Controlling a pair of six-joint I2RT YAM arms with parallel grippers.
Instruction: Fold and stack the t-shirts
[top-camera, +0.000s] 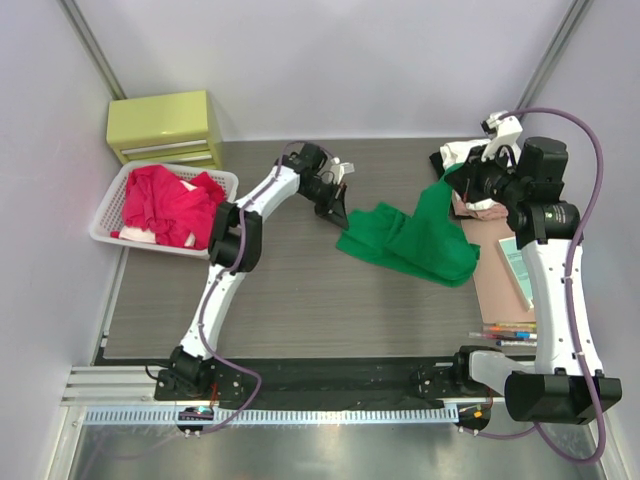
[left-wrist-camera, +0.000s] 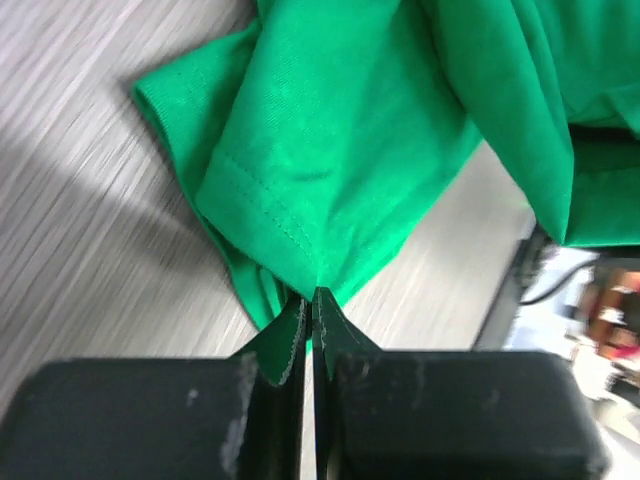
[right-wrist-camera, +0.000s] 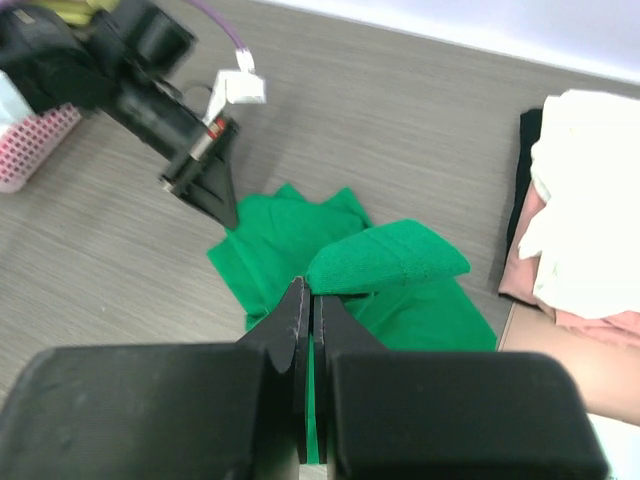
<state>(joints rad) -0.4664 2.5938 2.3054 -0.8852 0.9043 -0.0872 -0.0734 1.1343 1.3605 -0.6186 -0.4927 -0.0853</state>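
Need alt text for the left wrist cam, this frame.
The left gripper, shut, pinches the bright green t-shirt by a corner at its stitched hem. Part of the shirt spreads rumpled over the grey wood-grain table; the rest hangs from the right gripper.

**Left arm** (top-camera: 228, 250): rises from its base at the near edge, elbow bent, forearm reaching forward and to the right, wrist pitched downward.

**Left gripper** (top-camera: 337, 212): points down. The fingers (left-wrist-camera: 288, 340) are pressed together, with a hem corner of the green t-shirt (top-camera: 410, 240) pinched between their tips.

**Right arm** (top-camera: 558, 290): runs up along the right side, with the wrist turned toward the left.

**Right gripper** (top-camera: 452, 182): the fingers (right-wrist-camera: 292, 325) are closed, with a raised fold of the same t-shirt clamped between them.

The two grippers are well apart, at opposite ends of the cloth.
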